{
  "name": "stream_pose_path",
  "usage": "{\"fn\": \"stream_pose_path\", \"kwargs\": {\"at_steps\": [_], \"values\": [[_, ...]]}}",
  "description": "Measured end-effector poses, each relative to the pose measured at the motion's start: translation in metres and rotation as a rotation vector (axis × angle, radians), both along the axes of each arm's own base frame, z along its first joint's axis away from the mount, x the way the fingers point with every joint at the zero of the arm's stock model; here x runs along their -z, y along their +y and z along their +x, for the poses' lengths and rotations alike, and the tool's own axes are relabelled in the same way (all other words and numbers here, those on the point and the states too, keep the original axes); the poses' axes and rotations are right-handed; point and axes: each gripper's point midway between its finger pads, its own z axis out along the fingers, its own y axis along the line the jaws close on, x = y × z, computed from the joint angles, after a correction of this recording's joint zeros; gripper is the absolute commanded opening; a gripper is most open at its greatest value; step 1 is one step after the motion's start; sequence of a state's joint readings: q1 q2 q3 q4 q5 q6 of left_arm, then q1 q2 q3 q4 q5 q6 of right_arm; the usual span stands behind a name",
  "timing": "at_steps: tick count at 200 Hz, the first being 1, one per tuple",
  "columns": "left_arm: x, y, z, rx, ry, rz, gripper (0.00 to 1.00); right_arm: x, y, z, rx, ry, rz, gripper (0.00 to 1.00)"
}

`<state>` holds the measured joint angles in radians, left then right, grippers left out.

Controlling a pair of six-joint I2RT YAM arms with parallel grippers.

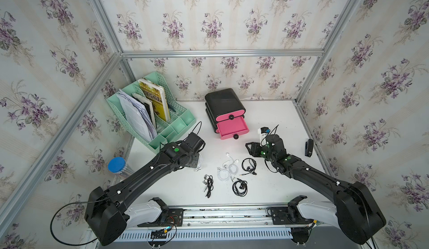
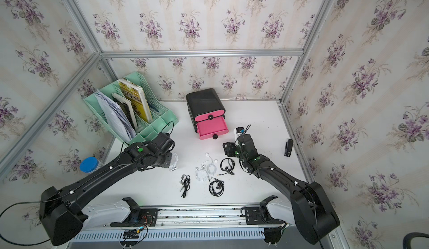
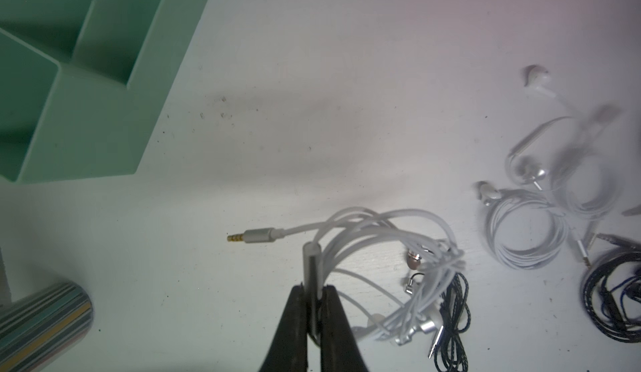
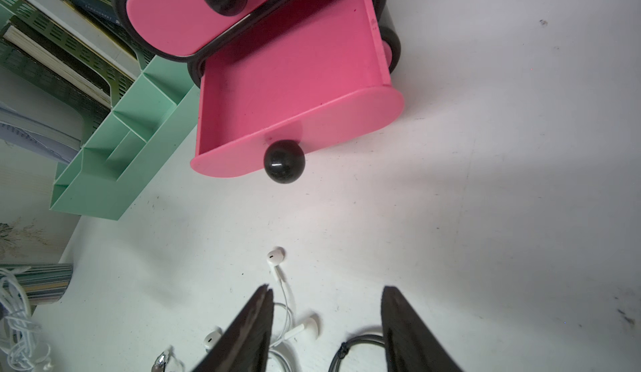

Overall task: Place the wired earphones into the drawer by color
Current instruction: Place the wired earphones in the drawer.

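Observation:
My left gripper [image 3: 314,287] is shut on the grey inline stem of a white wired earphones bundle [image 3: 381,238], whose jack plug [image 3: 255,236] sticks out sideways. In both top views that bundle [image 1: 198,164] [image 2: 174,164] shows just under the left wrist. More wired earphones lie mid-table: a white tangle [image 1: 228,169] and black coils [image 1: 248,165] [image 1: 240,187] [image 1: 208,183]. The pink lower drawer [image 1: 232,126] [image 4: 295,85] stands pulled out and bare; the upper drawer [image 1: 229,116] is closed. My right gripper [image 4: 327,290] [image 1: 250,148] hovers open in front of the drawers with nothing between its fingers.
A mint-green file organiser [image 1: 151,110] with books and papers stands at the back left. A blue-lidded striped jar [image 1: 116,164] sits by the left edge. A black stapler [image 1: 309,147] lies at the right edge. The small white piece behind the right wrist is part of the arm.

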<state>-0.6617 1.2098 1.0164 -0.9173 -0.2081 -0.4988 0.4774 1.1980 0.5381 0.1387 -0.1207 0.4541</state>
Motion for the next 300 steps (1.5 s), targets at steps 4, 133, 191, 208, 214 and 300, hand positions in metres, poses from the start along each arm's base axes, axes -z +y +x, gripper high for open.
{"fn": "stream_pose_path", "kwargs": {"at_steps": [4,133,191,208,214,300], "values": [[-0.003,-0.001,0.002,0.002,-0.009,-0.003,0.05,0.0,0.0,0.0,0.001,0.001,0.001,0.55],[-0.063,-0.088,0.128,0.021,-0.304,-0.142,0.02,-0.012,-0.006,-0.001,0.033,-0.04,0.015,0.55],[-0.06,-0.106,0.158,-0.081,-0.399,-0.23,0.02,-0.021,-0.013,-0.003,0.056,-0.075,0.021,0.55],[-0.055,-0.117,0.166,-0.094,-0.409,-0.251,0.02,-0.022,-0.014,-0.004,0.06,-0.08,0.021,0.55],[-0.053,-0.121,0.168,-0.097,-0.411,-0.255,0.02,-0.023,-0.014,-0.005,0.061,-0.082,0.021,0.55],[-0.026,-0.168,0.188,-0.095,-0.413,-0.256,0.0,-0.024,-0.02,-0.006,0.083,-0.095,0.013,0.55]]}}
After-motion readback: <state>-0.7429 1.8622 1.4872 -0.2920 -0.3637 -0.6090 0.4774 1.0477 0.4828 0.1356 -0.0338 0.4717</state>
